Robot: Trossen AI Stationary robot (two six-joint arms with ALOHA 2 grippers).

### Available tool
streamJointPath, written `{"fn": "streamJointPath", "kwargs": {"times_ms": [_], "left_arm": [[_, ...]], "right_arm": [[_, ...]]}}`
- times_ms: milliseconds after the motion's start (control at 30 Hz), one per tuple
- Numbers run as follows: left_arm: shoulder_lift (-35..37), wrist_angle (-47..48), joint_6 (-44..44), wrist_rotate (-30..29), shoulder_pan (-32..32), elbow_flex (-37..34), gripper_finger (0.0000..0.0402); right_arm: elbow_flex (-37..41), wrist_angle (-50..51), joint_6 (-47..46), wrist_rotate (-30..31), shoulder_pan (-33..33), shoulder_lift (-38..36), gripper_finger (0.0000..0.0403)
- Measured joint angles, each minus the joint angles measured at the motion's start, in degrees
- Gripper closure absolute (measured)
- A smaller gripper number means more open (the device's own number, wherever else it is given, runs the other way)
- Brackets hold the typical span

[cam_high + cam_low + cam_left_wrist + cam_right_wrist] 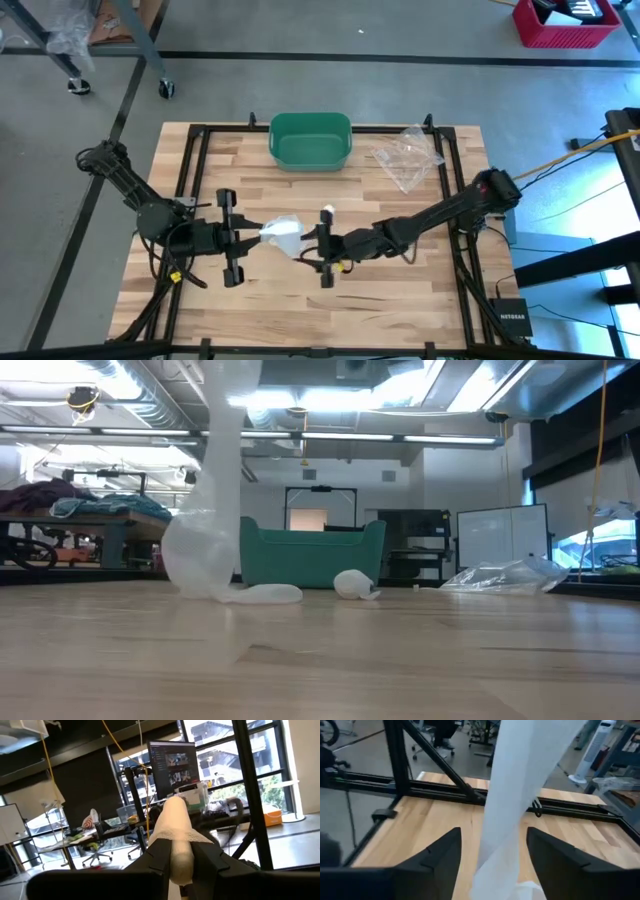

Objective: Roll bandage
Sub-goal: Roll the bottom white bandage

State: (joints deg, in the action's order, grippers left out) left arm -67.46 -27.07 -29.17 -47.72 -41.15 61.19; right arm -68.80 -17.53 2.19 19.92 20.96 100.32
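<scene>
The white bandage point(282, 235) is partly rolled. Its rolled part point(175, 820) sits between the fingers of my left gripper point(248, 237), which is shut on it above the table's middle. A loose strip point(215, 480) hangs down from there, and its lower end point(262, 594) lies on the wood. My right gripper point(308, 245) faces the left one from the right. It is open, with one finger on either side of the hanging strip point(507, 805), apart from it. A small white lump point(350, 584) lies on the table nearby. My left gripper pinches the bandage's rolled part point(179, 851) between its two fingers point(159, 856). The fingers come about level from the table's left and lie along the roll, which sticks out beyond their tips. The roll is lifted clear, and the strip hangs below it down to the table.
A green bin point(311, 140) stands at the far middle of the table. A crumpled clear plastic bag point(408, 155) lies at the far right. A black frame point(195, 150) runs along the table's sides. Bare wood lies at the near edge.
</scene>
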Motion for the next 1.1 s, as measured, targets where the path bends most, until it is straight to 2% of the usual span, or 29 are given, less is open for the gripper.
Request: {"fn": "streamJointPath", "kwargs": {"times_ms": [100,233,400,533,633,800,833,900,1100], "left_arm": [[0.0,-0.1,-0.3,0.0,0.0,0.0,0.0357],[0.0,0.0,-1.3,0.0,0.0,0.0,0.0357],[0.0,-0.1,-2.4,0.0,0.0,0.0,0.0357],[0.0,-0.5,-2.8,0.0,-0.1,0.0,0.0357],[0.0,-0.5,-2.5,0.0,0.0,0.0,0.0357],[0.0,-2.7,-1.8,0.4,-0.2,0.0,0.0357],[0.2,-2.4,-1.3,0.5,-0.3,0.0,0.0357],[0.8,-1.2,0.1,0.4,-0.5,0.0,0.0357],[4.1,5.3,4.0,-0.4,-0.5,0.1,0.0357]], "right_arm": [[0.2,-8.1,1.7,-1.5,-0.5,4.2,0.0169],[0.1,-16.7,4.4,-0.5,-0.5,7.7,0.0174],[0.1,-17.7,3.6,3.7,-0.3,8.0,0.0185],[0.1,-18.3,2.1,3.0,-0.8,8.0,0.0194],[0.1,-18.7,0.6,3.0,-1.1,8.0,0.0233],[0.1,-17.5,2.6,2.5,-1.0,7.6,0.0376],[0.1,-16.8,3.3,1.9,-0.6,7.2,0.0387],[0.1,-15.3,3.9,1.4,0.3,6.0,0.0384],[0.1,-3.2,4.1,-3.4,3.7,0.7,0.0396]]}}
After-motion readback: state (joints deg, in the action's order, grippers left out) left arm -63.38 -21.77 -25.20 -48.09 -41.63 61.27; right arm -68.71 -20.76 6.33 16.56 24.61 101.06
